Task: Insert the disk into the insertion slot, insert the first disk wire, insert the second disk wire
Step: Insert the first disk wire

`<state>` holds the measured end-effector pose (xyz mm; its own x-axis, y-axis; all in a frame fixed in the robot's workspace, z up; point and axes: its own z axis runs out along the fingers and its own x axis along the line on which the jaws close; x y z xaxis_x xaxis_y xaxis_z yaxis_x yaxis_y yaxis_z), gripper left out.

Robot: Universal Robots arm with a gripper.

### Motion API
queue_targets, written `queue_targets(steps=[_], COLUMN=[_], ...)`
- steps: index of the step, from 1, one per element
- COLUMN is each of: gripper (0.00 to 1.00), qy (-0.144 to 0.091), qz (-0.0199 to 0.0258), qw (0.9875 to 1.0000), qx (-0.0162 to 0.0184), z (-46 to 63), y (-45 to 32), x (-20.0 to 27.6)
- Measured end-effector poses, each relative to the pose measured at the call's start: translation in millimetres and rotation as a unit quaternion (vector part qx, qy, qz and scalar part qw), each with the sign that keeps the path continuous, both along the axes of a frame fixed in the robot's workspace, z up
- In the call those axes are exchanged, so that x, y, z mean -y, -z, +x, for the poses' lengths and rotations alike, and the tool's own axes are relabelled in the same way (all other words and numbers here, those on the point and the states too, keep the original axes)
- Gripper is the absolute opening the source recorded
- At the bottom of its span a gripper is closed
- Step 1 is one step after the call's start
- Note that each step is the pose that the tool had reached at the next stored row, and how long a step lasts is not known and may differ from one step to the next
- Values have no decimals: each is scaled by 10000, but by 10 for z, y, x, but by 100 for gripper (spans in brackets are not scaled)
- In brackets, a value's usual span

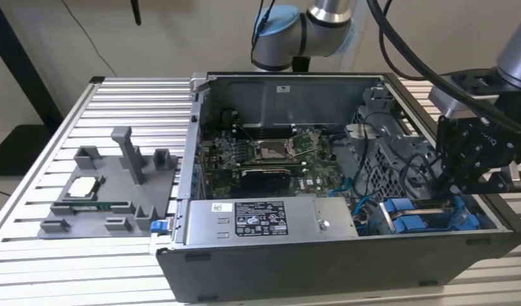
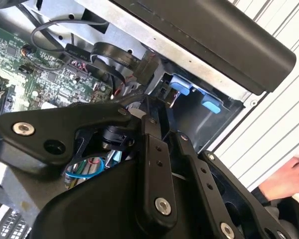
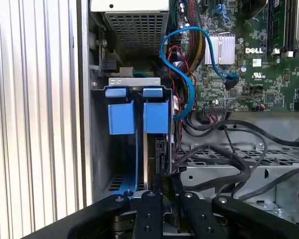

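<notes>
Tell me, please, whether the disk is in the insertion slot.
In, at least partly: in the first wrist view the disk stands edge-on inside the blue-railed insertion slot. How deep it sits, I cannot tell.

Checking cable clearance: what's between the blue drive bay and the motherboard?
In the first wrist view, a looping blue cable and bundled wires lie between drive bay and motherboard.

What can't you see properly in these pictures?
Insertion slot: exterior view, the claw covers part of it.
Motherboard: second wrist view, the claw's black links block much of it.
A person's hand: second wrist view, cut off by the picture's edge.
</notes>
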<state>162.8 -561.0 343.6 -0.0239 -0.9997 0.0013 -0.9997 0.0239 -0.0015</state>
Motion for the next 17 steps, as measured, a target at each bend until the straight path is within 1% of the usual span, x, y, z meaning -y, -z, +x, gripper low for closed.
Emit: queue_targets(steps=[7, 11, 15, 16, 17], gripper=[19, 19, 19, 19, 20], qy=[0, 0, 0, 0, 0], qz=[5, 7, -1, 11, 8], qw=[10000, 10000, 10000, 10000, 10000], qx=[30, 34, 34, 35, 34], z=[2, 2, 2, 2, 2], y=[24, 45, 91, 102, 101], x=[0, 0, 1, 0, 0])
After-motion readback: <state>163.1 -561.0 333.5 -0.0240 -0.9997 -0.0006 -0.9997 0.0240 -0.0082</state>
